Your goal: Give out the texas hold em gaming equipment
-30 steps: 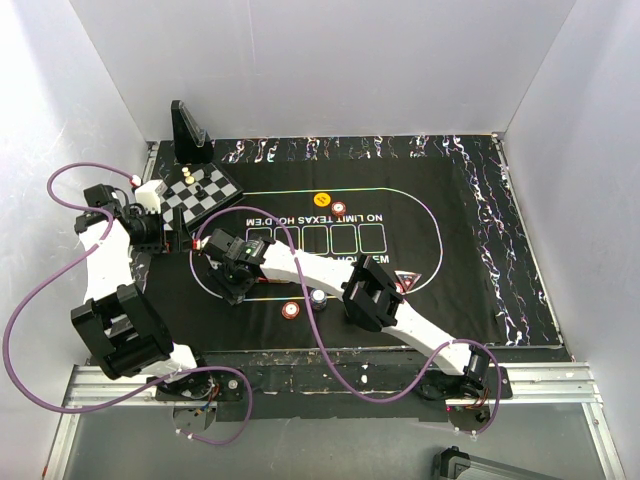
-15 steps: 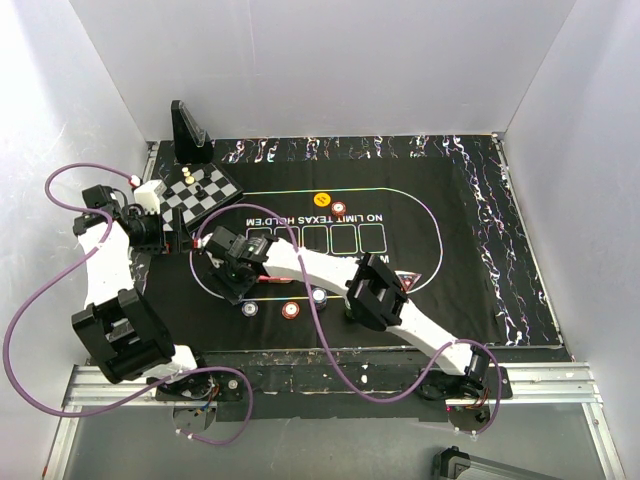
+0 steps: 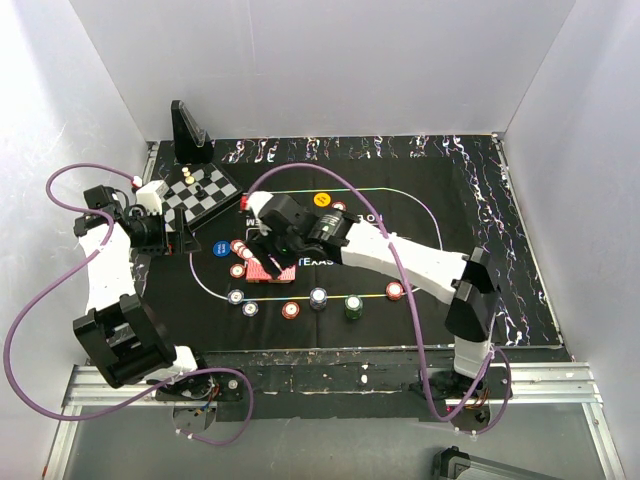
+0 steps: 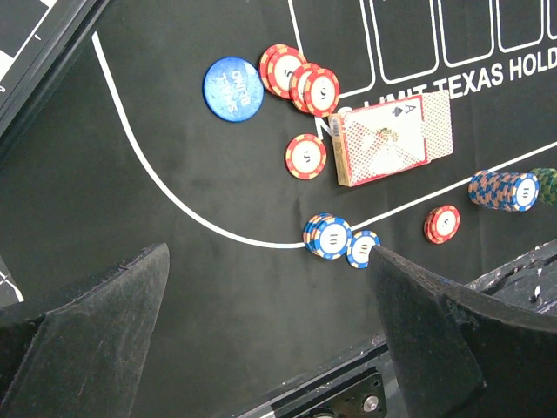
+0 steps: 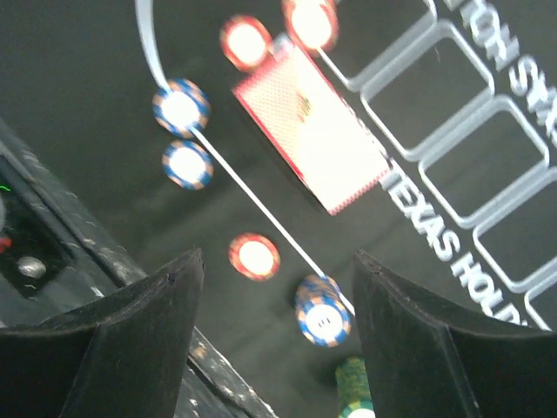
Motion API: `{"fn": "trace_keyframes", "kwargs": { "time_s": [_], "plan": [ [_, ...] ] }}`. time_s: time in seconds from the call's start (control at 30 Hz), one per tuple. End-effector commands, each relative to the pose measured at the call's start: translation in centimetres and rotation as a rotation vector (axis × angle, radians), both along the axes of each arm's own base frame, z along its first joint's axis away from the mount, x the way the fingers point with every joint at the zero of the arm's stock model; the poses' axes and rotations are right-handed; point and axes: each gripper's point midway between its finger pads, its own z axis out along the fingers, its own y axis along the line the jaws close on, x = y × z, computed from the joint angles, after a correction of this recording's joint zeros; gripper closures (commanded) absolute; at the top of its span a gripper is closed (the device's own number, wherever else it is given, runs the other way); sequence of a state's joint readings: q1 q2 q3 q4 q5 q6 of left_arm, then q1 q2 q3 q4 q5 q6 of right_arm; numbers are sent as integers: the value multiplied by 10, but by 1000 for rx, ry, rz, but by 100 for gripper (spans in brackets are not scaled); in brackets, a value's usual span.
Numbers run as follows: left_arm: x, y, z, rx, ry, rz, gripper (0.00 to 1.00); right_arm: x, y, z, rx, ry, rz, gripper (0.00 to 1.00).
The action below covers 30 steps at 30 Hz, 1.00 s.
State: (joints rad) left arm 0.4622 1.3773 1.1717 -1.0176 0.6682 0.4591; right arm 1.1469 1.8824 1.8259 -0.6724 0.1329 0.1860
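A red-backed deck of cards [image 3: 262, 270] lies on the left part of the black poker mat [image 3: 450, 250], with an ace face up on top in the left wrist view [image 4: 392, 139]. Red chips [image 3: 238, 246] and a blue disc [image 3: 221, 248] lie beside it. Blue chips [image 3: 235, 296], a red chip [image 3: 291, 309], a blue stack [image 3: 318, 297] and a green stack [image 3: 354, 305] line the near edge. The orange button [image 3: 322, 199] sits at the back. My right gripper [image 3: 268, 250] hovers open and empty over the deck [image 5: 309, 131]. My left gripper [image 3: 165, 232] is open and empty at the mat's left edge.
A small chessboard [image 3: 200, 192] with pieces sits at the back left, with a tall dark triangular piece [image 3: 188, 132] behind it. White walls enclose three sides. The right arm's link [image 3: 400, 255] spans the mat's middle. A metal rail [image 3: 330, 385] runs along the near edge.
My right arm has lifted and moved toward the back of the mat. Its gripper has moved back over the deck, uncovering the deck and several chips. The left arm has barely moved.
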Motion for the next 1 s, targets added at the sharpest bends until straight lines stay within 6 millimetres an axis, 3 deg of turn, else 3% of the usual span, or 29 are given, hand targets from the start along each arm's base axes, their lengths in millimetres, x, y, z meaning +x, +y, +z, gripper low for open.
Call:
{"fn": "trace_keyframes", "kwargs": {
  "time_s": [0.0,0.13,0.27,0.53,0.7,0.97],
  "plan": [
    [-1,-6,12,-13,-45,-12,0,3,-60,-72,-199,84,-118,24],
    [-3,-7,9,-14,-41,-14,0,-10,-79,-100,-263,147,-150,21],
    [-3,-8,8,-20,-40,-17,0,-12,-82,-117,-281,175,-171,20],
    [-1,-9,10,-27,-43,-19,0,-18,-82,-141,-290,224,-177,20],
    [-1,-9,10,-29,-40,-19,0,-22,-91,-157,-299,261,-196,21],
    [0,-8,8,-30,-34,-17,0,-28,-95,-164,-296,285,-205,28]
  ]
}}
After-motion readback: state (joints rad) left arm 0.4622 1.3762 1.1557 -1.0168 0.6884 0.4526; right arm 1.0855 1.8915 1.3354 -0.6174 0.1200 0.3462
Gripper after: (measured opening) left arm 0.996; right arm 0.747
